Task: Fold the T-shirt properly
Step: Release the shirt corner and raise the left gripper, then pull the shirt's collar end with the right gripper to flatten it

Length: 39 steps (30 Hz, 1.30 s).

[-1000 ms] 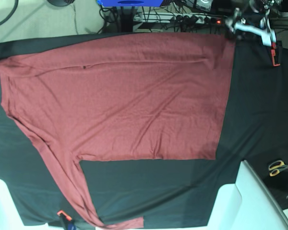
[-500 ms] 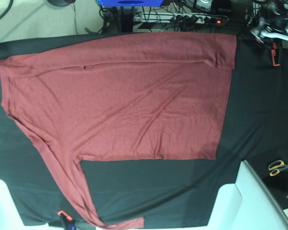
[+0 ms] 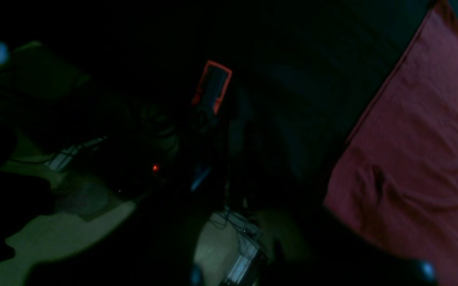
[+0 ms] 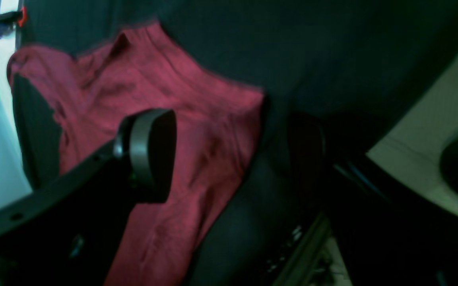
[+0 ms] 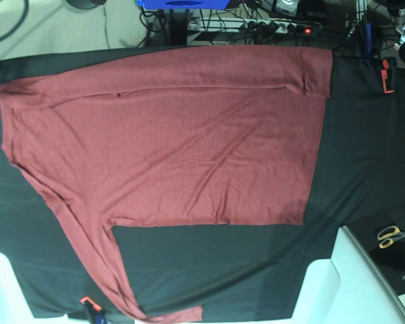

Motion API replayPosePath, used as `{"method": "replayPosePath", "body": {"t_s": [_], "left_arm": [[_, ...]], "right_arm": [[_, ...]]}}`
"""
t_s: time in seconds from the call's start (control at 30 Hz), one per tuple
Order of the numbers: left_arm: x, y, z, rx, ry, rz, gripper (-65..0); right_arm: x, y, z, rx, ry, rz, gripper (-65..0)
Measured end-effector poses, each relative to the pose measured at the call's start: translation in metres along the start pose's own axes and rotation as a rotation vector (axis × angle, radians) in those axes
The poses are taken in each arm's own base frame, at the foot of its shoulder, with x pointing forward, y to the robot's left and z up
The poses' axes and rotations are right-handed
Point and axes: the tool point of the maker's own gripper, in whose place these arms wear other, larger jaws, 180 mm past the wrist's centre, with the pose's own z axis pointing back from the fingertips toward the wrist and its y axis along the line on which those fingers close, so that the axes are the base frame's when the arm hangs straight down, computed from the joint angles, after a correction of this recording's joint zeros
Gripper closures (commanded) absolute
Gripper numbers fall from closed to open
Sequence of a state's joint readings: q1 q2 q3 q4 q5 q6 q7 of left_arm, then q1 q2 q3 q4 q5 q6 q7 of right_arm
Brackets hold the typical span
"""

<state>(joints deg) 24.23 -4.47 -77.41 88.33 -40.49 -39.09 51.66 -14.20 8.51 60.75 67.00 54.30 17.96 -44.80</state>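
Start at the left of the base view: the shirt (image 5: 175,135) lies flat on the black cloth (image 5: 364,169), spread from the left edge to just short of the right side, and one long sleeve (image 5: 101,270) trails down to the near edge at lower left. None of that has shifted over the last second. Along the far edge a band of fabric, probably the other sleeve, lies folded over the body, and its right end (image 5: 314,74) now rests settled with a small pucker.

What has changed is at the top right. A second ago the left arm was at that far right corner of the shirt; half a second ago it had lifted clear, and now you see only a sliver of it at the frame's corner. Read that as a finished fold and a retreat: the right end looks done, and the left end of the folded band is the next job.

You cannot tell how the left gripper stands; its wrist view, showing the shirt's hem edge (image 3: 412,159), is too dark. In the right wrist view one finger (image 4: 151,153) hangs above the shirt, pinching nothing that shows; its partner is dim, but the gripper is well open.

Count: one shirt, one cloth, two orange clamps (image 5: 387,75) (image 5: 88,302), one pair of scissors (image 5: 393,235).
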Motion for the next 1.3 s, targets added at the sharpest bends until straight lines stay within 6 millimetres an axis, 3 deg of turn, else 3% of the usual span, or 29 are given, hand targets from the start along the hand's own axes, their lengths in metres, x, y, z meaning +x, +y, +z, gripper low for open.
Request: {"method": "replayPosePath", "body": {"t_s": [0.13,0.37,0.6,0.67,0.83,0.93,1.0,1.3], "left_arm": [[-0.008,0.005,0.004,0.015,0.030,-0.013,0.0],[-0.004,0.002,0.003,0.004,0.018,-0.009,0.0],[-0.006,0.004,0.004,0.006,0.022,-0.010,0.0],[-0.006,0.004,0.004,0.007,0.023,-0.011,0.0],[-0.006,0.004,0.004,0.008,0.025,-0.011,0.0],[-0.006,0.004,0.004,0.008,0.025,-0.011,0.0],[-0.006,0.004,0.004,0.007,0.024,-0.011,0.0],[-0.006,0.004,0.004,0.007,0.024,-0.011,0.0]], "right_arm": [[-0.015,-0.012,-0.008,-0.023,0.036,-0.056,-41.7],[-0.023,0.012,-0.025,0.021,0.063,0.008,-41.7],[-0.027,0.013,-0.032,0.041,0.051,-0.001,-41.4],[-0.028,0.013,-0.033,0.044,0.051,-0.011,-36.5],[-0.036,0.008,-0.032,0.023,0.077,-0.013,-13.4],[-0.043,0.003,-0.031,0.012,0.096,-0.014,-3.8],[-0.043,0.001,-0.030,0.004,0.098,-0.019,-1.2],[-0.043,-0.004,-0.026,-0.006,0.098,-0.012,-0.8]]}}
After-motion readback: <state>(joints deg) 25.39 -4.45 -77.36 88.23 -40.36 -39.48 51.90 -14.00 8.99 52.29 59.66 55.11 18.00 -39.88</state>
